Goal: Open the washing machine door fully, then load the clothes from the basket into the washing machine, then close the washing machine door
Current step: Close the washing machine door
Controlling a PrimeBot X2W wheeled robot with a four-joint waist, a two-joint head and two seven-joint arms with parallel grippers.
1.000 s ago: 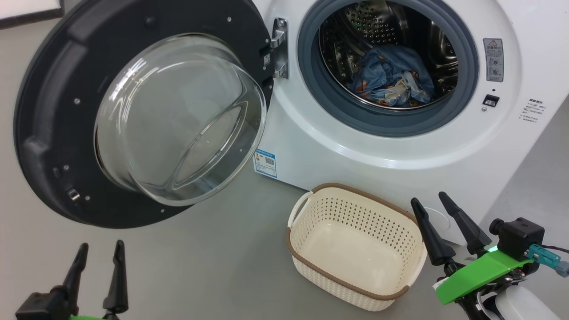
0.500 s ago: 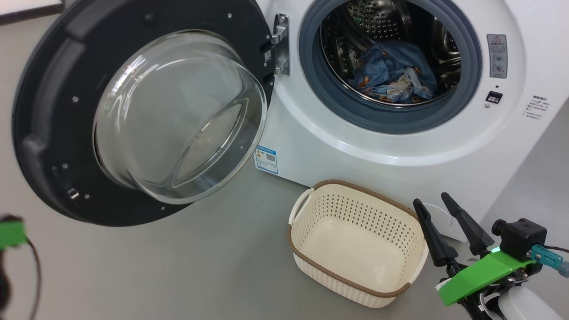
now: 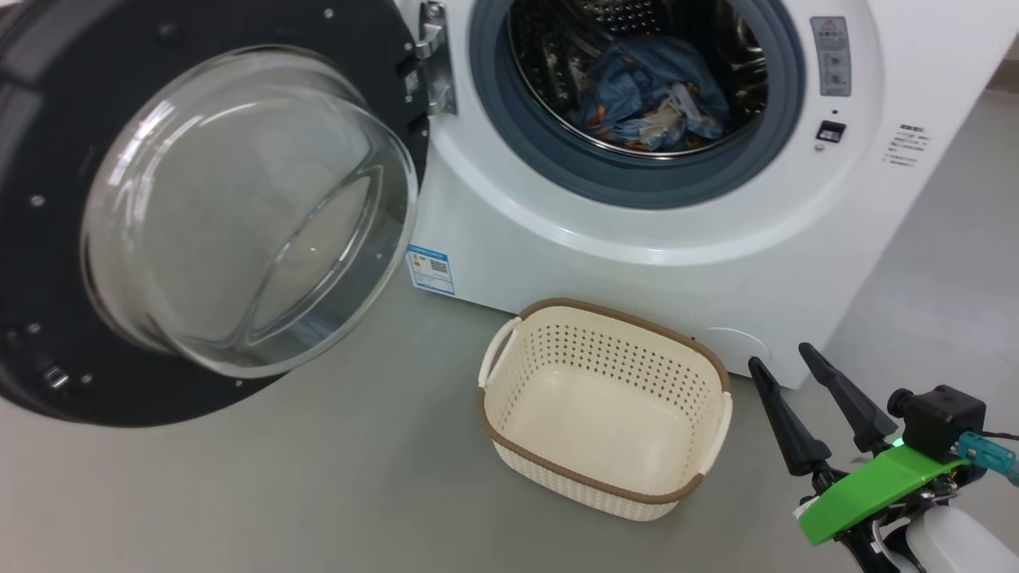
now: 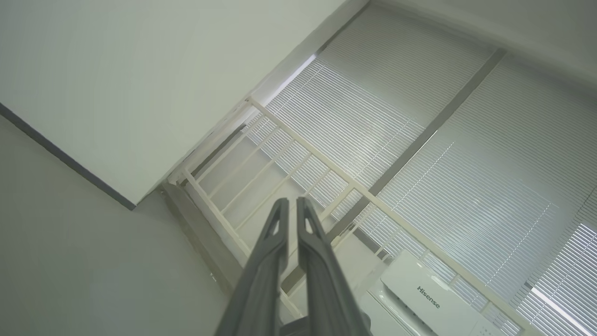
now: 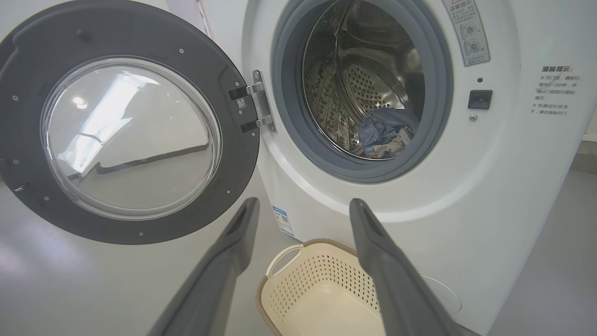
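The left claw [image 4: 291,205] has snapped shut and swung up toward the blinds [image 4: 419,116]; the right claw [image 3: 778,356] gapes wide beside the basket [image 3: 573,485], clothes [image 3: 649,87] in the drum [image 3: 557,48].

The left end effector [image 4: 292,203], fingers apart a second ago, has pressed them together and swung up toward the window blinds [image 4: 466,154]; the head camera has shifted

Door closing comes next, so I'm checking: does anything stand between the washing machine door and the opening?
Nothing visible: the clothes lie inside the drum, and the basket sits on the floor, seemingly below the sweep of the washing machine door.
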